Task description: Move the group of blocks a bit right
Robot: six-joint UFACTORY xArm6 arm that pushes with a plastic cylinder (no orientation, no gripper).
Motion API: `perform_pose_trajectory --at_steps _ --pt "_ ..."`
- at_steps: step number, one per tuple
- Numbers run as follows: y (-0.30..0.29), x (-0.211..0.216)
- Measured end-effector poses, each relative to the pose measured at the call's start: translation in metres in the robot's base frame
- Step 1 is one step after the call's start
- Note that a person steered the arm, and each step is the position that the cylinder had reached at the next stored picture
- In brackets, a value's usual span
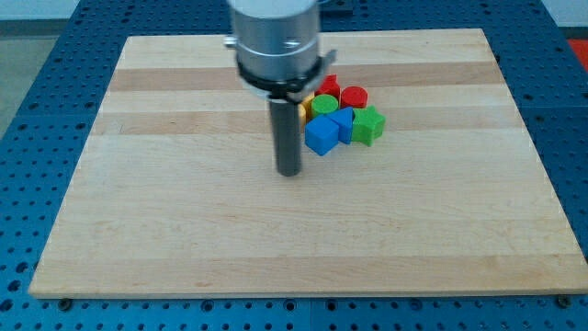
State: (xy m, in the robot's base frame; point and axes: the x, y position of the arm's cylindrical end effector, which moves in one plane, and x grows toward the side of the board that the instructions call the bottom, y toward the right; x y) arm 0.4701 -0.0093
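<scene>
Blocks first: your cluster sits packed together on the wooden board (184,230), above centre and toward the view's right. You've got a blue cube (321,134) at the front left corner of the pack, a second blue block (343,121) touching it on the right, and a green block (368,126), star-like in outline, at the right end. Behind those, a green cylinder (324,104), a red cylinder (354,97), and another red block (329,85) at the back whose shape you can't make out. A sliver of yellow block (302,110) peeks out from behind the rod, mostly hidden.

Now your tool: my tip (289,172) is planted on the board just left of the group and slightly below it, close to the blue cube but with a thin gap showing, so not touching. It's a plain rod, no jaws, nothing held. The arm's grey housing (274,37) hangs over the pack's left edge, covering part of it.
</scene>
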Motion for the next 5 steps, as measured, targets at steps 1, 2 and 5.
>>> perform_pose_trajectory --at_steps 1,2,5 --pt "0.017 0.0" --pt "0.017 -0.006" --pt "0.015 -0.025"
